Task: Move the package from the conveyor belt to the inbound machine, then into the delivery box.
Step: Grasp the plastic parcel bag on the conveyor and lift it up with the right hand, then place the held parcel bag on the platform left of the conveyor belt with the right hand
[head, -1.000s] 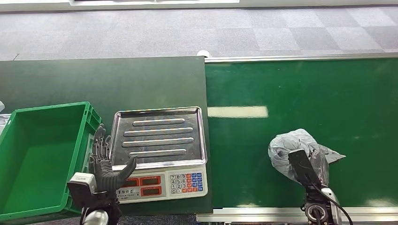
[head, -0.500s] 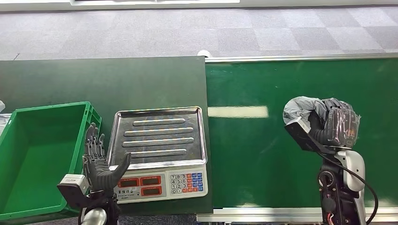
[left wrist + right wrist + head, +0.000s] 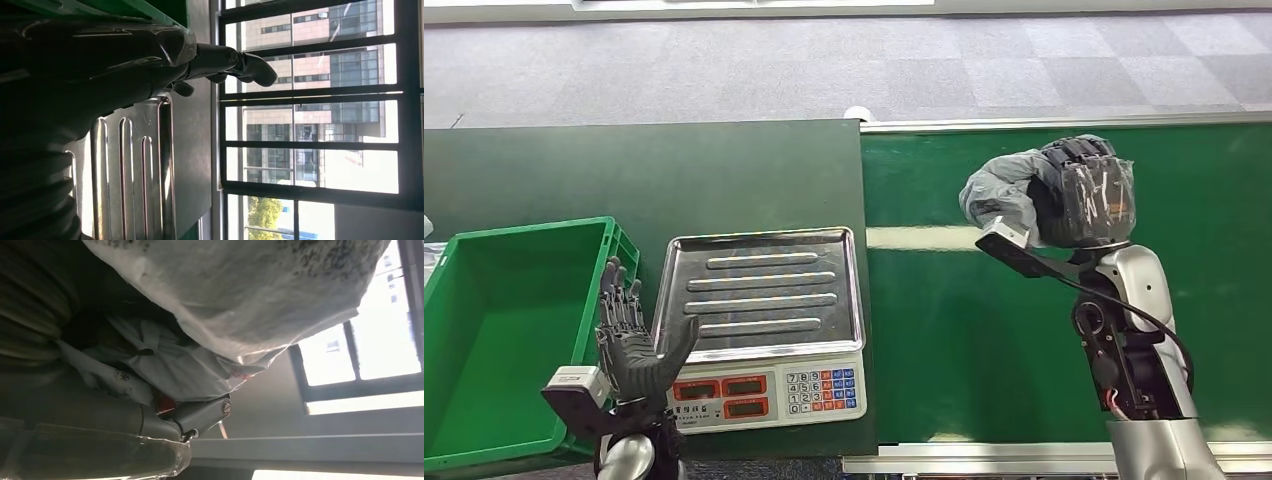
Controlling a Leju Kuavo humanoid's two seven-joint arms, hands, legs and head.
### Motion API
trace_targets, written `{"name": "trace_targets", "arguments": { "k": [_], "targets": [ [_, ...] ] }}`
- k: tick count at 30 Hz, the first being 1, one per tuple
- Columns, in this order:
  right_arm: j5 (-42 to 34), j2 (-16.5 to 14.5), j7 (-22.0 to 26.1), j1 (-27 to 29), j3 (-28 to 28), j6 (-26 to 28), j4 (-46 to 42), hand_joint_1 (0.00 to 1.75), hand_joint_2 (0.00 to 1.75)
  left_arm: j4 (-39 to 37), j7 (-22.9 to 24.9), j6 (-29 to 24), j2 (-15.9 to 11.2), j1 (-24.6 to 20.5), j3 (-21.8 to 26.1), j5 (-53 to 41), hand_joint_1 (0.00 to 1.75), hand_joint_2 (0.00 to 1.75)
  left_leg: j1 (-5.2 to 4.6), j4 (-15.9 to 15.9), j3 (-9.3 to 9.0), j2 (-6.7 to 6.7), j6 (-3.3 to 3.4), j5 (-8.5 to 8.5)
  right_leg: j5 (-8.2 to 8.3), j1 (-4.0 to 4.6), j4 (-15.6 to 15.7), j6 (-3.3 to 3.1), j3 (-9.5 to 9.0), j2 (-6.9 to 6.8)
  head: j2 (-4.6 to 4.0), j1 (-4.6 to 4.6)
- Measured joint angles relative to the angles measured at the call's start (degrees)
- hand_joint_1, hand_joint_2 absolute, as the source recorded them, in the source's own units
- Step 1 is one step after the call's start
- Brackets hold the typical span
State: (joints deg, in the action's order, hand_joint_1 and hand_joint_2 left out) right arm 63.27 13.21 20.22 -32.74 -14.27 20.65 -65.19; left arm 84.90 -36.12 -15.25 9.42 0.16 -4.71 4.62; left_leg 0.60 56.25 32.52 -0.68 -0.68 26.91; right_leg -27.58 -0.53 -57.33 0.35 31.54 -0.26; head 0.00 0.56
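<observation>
The package point(image 3: 1009, 190), a crumpled grey plastic bag, is held up above the green conveyor belt point(image 3: 944, 330) in the grip of the right hand point(image 3: 1084, 190). The left hand point(image 3: 634, 345) hovers empty, fingers spread, between the green delivery box point(image 3: 574, 300) and the scale point(image 3: 769, 395).

Crumpled grey plastic package point(image 3: 1009, 190) gripped in right hand point(image 3: 1084, 192), raised above green conveyor belt point(image 3: 984, 330).

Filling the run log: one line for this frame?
right hand: holds grey package, raised above conveyor belt | left hand: open beside scale
</observation>
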Motion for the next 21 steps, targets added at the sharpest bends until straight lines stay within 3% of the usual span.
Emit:
{"name": "trace_targets", "arguments": {
  "k": [11,21],
  "targets": [
    [-0.81,-5.77,2.38,-9.35,-20.1,4.02,6.53,1.75,1.75,-0.91,-0.57,-1.55,-0.15,-1.35,-0.85,0.78,0.0,1.75,0.02,0.0,0.04,0.02,-0.01,-0.03,-0.01,0.03,-0.02,0.0,0.08,-0.02,0.0,-0.02],
    [-3.7,-9.61,2.72,-12.7,-28.12,5.44,10.35,1.75,1.75,-1.72,-0.58,-1.59,-0.21,-2.31,-1.21,1.14,0.0,1.75,0.01,0.02,0.08,0.11,0.01,-0.05,0.0,0.01,-0.02,0.0,0.09,-0.06,0.0,-0.02]
  ]
}}
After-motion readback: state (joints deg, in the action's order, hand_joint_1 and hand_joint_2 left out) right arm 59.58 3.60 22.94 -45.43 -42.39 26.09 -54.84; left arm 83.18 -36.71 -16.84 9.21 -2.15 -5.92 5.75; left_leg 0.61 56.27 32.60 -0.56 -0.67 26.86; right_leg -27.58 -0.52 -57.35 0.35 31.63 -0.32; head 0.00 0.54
